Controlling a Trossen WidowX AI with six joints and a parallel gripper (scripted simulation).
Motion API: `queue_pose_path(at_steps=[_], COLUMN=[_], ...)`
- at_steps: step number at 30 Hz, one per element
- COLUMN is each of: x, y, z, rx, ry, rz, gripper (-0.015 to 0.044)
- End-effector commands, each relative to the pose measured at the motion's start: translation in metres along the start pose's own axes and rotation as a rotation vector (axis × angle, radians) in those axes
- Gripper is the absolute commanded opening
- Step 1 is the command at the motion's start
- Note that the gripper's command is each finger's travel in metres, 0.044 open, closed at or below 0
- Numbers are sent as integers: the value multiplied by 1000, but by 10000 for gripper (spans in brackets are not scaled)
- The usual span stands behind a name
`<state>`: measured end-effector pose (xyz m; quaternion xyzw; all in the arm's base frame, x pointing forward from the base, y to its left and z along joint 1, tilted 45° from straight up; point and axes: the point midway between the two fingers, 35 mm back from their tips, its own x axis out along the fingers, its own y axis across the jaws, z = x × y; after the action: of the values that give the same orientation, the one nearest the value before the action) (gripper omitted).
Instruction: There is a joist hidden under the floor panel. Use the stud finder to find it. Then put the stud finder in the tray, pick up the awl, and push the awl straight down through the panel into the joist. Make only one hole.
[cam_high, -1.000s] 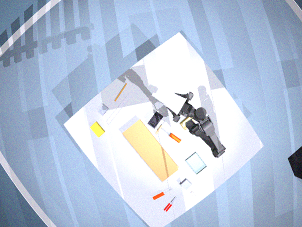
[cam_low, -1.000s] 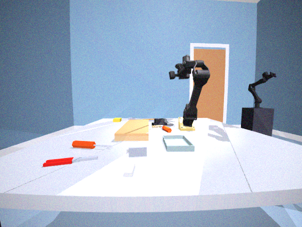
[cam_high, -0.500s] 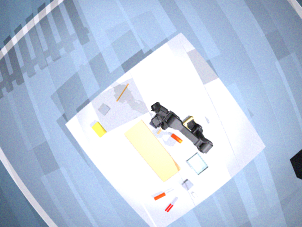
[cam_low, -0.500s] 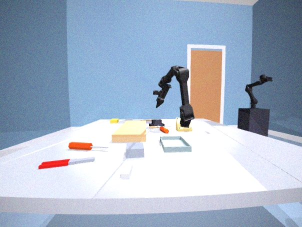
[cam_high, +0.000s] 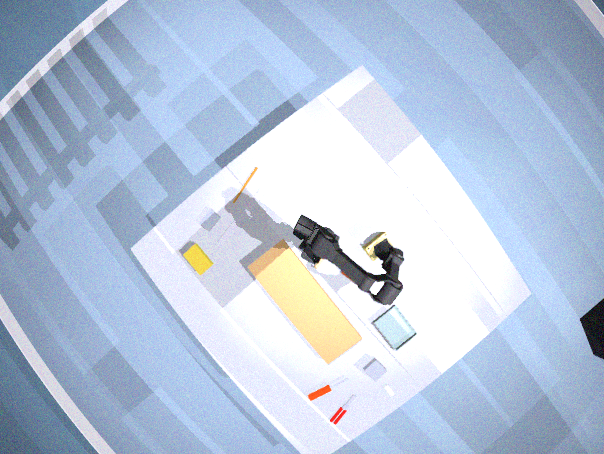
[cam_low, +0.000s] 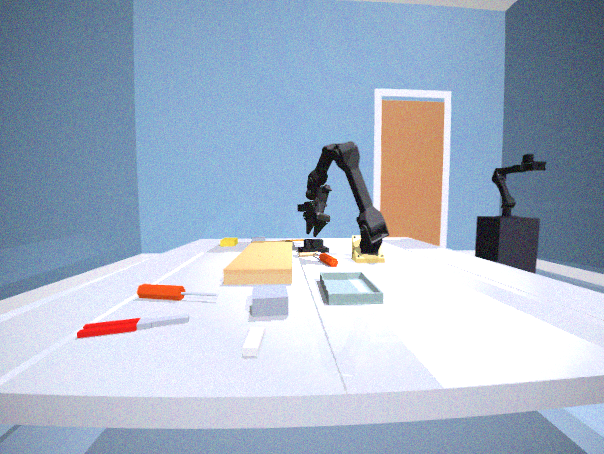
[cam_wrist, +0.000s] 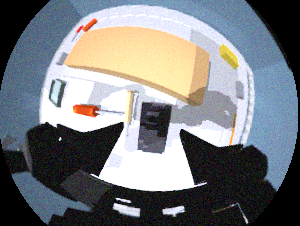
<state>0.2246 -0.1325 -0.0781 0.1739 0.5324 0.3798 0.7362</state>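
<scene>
The black stud finder (cam_low: 313, 245) (cam_wrist: 161, 111) stands on the table beside the far end of the tan floor panel (cam_high: 305, 305) (cam_low: 260, 262) (cam_wrist: 140, 55). The arm hides it in the top view. My gripper (cam_low: 315, 235) (cam_wrist: 152, 128) is open and empty, pointing down above the stud finder, with a fingertip on either side of it in the wrist view. An awl-like tool (cam_high: 345, 274) (cam_low: 328, 260) (cam_wrist: 86, 110) with an orange handle lies nearby, its thin shaft reaching a small tan piece. The pale green tray (cam_high: 394, 327) (cam_low: 354, 299) (cam_wrist: 57, 93) is empty. No hole shows in the panel.
Another orange-handled tool (cam_high: 320, 392) (cam_low: 161, 291), red-handled pliers (cam_high: 338, 415) (cam_low: 110, 328), a grey block (cam_low: 270, 301) and a white bar (cam_low: 254, 342) lie near the front. A yellow block (cam_high: 198, 259) (cam_wrist: 229, 56) and an orange stick (cam_high: 245, 185) lie toward the far end.
</scene>
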Motion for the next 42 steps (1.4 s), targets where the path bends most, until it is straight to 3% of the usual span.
queue_pose_path(at_steps=[1, 41, 42], x=[0, 47, 47], y=[-3, -8, -8], z=[-2, -19, -19], rx=[-3, -4, -4], ry=[-4, -5, -5], rz=[4, 5, 5], gripper=[440, 440, 414])
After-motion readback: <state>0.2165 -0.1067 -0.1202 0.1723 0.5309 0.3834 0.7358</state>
